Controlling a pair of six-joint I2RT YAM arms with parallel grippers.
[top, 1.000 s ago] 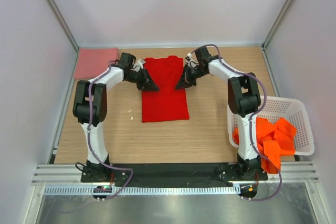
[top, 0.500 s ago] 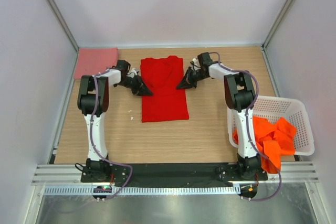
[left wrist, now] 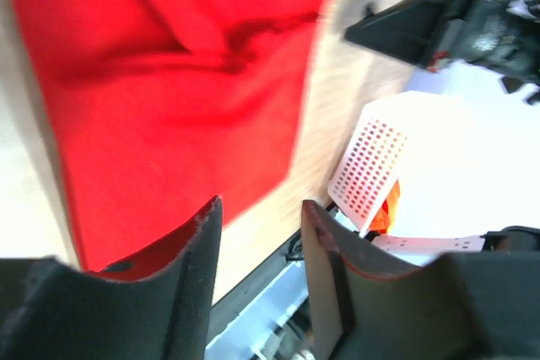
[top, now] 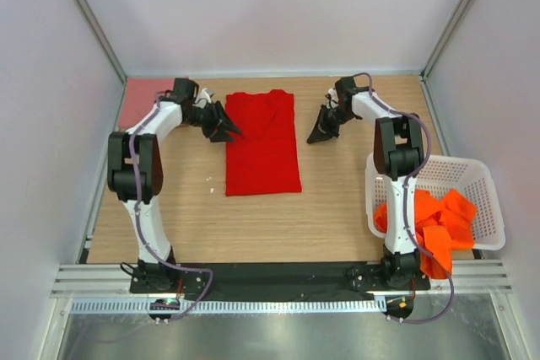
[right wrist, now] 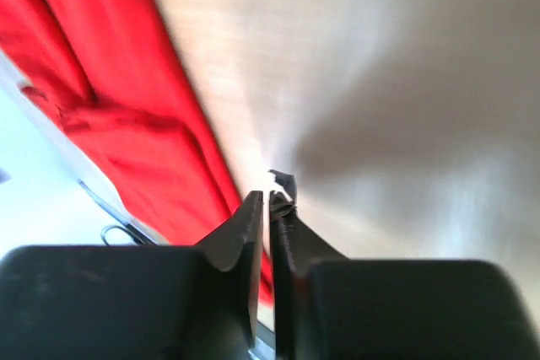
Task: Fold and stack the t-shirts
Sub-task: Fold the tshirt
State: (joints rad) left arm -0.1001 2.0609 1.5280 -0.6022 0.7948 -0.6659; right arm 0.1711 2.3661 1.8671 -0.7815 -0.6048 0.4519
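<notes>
Flanking the red t-shirt (top: pixel 263 145), narrow-folded on the table (top: pixel 337 225), the left gripper (top: pixel 226 131) gapes empty, the right gripper (top: pixel 315 135) pinched shut on nothing; halving it likely demands matched corner grips.

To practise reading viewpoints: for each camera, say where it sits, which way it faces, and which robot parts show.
Top external: above and behind, looking down; both arms, red t-shirt, white basket.
Left wrist: on the left arm; past the open left gripper, across the t-shirt toward the basket.
Right wrist: on the right arm; along the shut right gripper at tabletop and t-shirt edge.
All share the red t-shirt.
</notes>
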